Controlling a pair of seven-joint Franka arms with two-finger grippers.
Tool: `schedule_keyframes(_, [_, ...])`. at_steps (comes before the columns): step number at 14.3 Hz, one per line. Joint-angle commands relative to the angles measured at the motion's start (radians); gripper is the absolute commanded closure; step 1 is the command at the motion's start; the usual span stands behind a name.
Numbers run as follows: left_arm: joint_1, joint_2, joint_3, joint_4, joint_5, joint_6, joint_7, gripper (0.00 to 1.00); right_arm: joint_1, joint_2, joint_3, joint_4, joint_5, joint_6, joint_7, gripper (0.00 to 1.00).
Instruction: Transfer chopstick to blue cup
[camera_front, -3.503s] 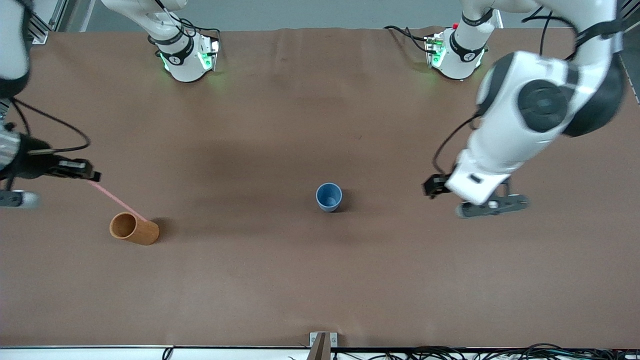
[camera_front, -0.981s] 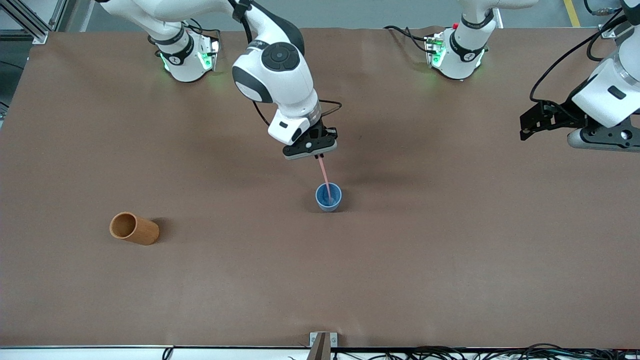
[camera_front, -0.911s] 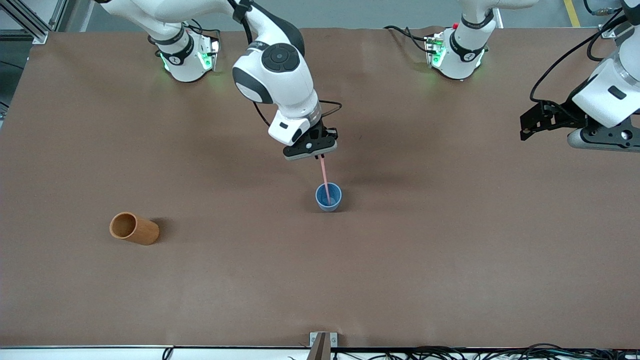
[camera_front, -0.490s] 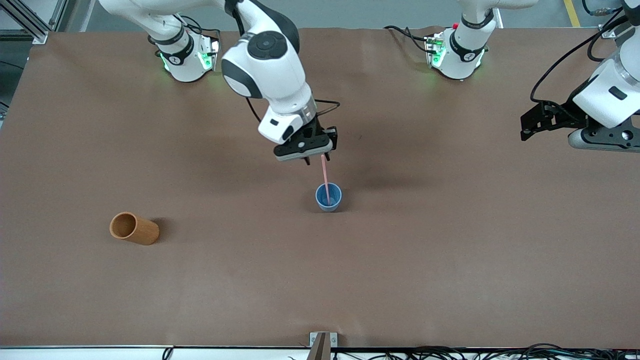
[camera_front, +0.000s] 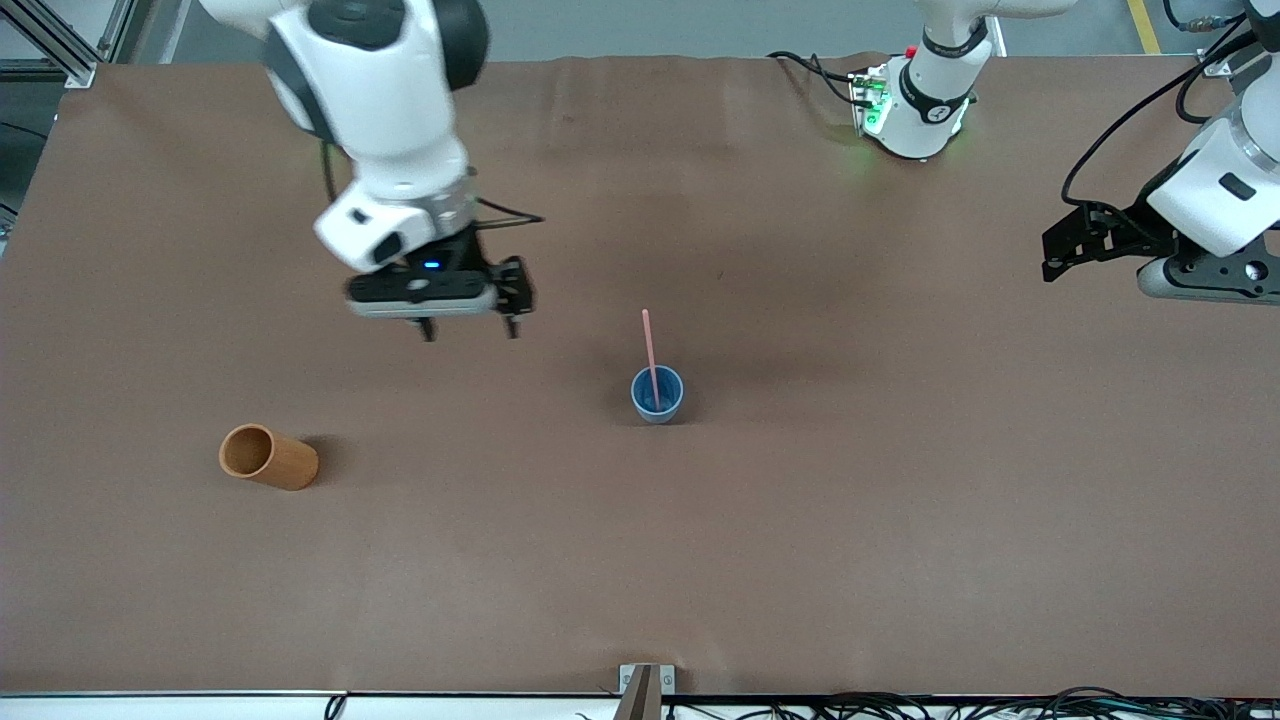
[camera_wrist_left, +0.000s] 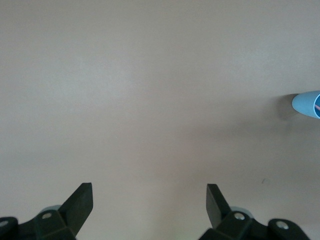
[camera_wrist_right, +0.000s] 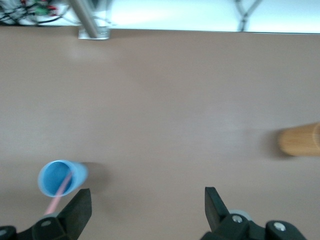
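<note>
The blue cup stands upright near the middle of the table. The pale-pink chopstick stands in it, leaning on the rim, its upper half sticking out. My right gripper is open and empty, up over bare table toward the right arm's end from the cup. In the right wrist view the cup with the stick shows beside one finger. My left gripper is open and empty, waiting over the left arm's end of the table; the cup shows at that view's edge.
An orange-brown cylindrical holder stands upright toward the right arm's end, nearer the front camera than the cup; it also shows in the right wrist view. A metal bracket sits at the table's front edge.
My right gripper opened, let go of the chopstick and moved away toward the right arm's end. The stick stays in the blue cup. The left arm has moved up and aside.
</note>
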Motion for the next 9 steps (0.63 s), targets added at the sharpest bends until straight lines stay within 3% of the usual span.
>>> schedule_keyframes(1, [0.004, 0.009, -0.001, 0.017, -0.002, 0.001, 0.011, 0.0, -0.002, -0.093, -0.14, -0.034, 0.102, -0.05, -0.15, 0.0])
schedule_keyframes(4, [0.004, 0.009, -0.001, 0.018, 0.002, 0.001, 0.014, 0.0, -0.014, -0.136, -0.245, -0.025, 0.133, -0.147, -0.266, 0.0])
schedule_keyframes(9, [0.007, 0.009, -0.001, 0.034, 0.007, -0.001, 0.012, 0.0, -0.107, -0.217, -0.257, -0.028, 0.204, -0.277, -0.329, 0.0])
